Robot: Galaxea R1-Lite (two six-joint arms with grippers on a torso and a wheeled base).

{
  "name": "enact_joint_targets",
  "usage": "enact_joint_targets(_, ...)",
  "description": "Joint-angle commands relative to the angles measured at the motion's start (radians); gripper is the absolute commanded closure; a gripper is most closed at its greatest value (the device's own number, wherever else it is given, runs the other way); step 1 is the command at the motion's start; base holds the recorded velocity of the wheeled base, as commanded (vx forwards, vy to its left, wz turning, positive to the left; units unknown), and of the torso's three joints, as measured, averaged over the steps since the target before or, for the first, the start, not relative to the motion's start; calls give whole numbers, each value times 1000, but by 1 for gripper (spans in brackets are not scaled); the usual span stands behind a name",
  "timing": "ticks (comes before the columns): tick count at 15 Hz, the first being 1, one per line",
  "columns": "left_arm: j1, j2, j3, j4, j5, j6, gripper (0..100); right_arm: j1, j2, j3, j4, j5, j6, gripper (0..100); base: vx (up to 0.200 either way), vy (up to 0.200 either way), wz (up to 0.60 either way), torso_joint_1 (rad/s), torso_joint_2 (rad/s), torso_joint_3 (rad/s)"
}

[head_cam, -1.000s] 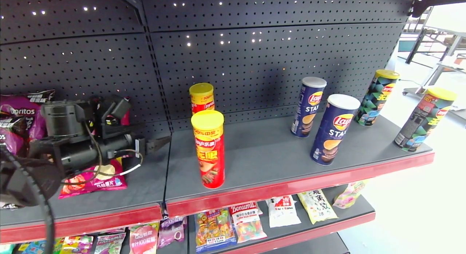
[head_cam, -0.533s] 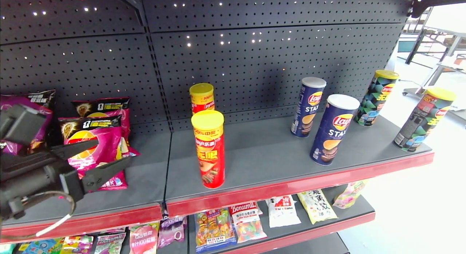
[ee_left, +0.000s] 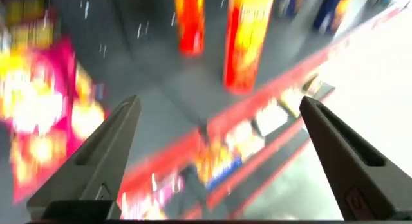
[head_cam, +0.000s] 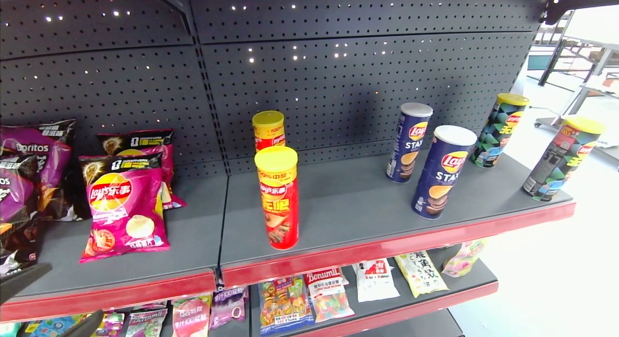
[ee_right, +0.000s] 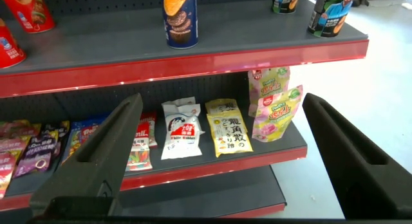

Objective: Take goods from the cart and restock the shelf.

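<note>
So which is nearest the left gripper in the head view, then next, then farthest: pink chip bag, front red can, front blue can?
1. pink chip bag, left side, near the left gripper
2. front red can, middle
3. front blue can, right side

The shelf [head_cam: 338, 201] is dark grey with a red front lip, and its pegboard back [head_cam: 362, 85] is black, dotted with holes. Red cans [head_cam: 277, 197] have yellow lids and navy cans [head_cam: 442, 170] pale lids. Two cans [head_cam: 561, 158] show teal, black and yellow triangles. Beyond the dark grey left fingers [ee_left: 96, 166] are a magenta bag [head_cam: 125, 206] and purple bags [head_cam: 24, 172].
</note>
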Motion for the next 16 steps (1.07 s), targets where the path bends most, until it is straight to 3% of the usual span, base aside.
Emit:
enact_joint_targets(1,0,-123,-39,51,39,19,0,2,1,0,0,2,-3,0,0,0,0,0,0,0)
enact_joint_targets(3,0,-169,-36,91,117,23,0,3,9,-2,-2,7,-32,0,0,0,0,0,0,0)
enact_joint_targets(6,2,-213,-37,155,143,24,0,3,6,-20,-2,20,-66,0,0,0,0,0,0,0)
enact_joint_targets(7,2,-215,-39,156,152,27,0,5,168,-183,6,46,-69,0,0,0,0,0,0,0)
enact_joint_targets(9,2,-221,-36,163,154,33,0,12,507,-482,-8,59,98,0,0,0,0,0,0,0)
enact_joint_targets(10,0,-215,-43,163,154,33,0,34,613,-560,-11,112,43,0,0,0,0,0,0,0)
enact_joint_targets(14,0,-231,-34,163,160,47,0,18,644,-489,-43,100,-141,0,0,0,0,0,0,0)
enact_joint_targets(16,0,-233,-28,164,163,47,0,20,607,-474,-37,100,-157,0,0,0,0,0,0,0)
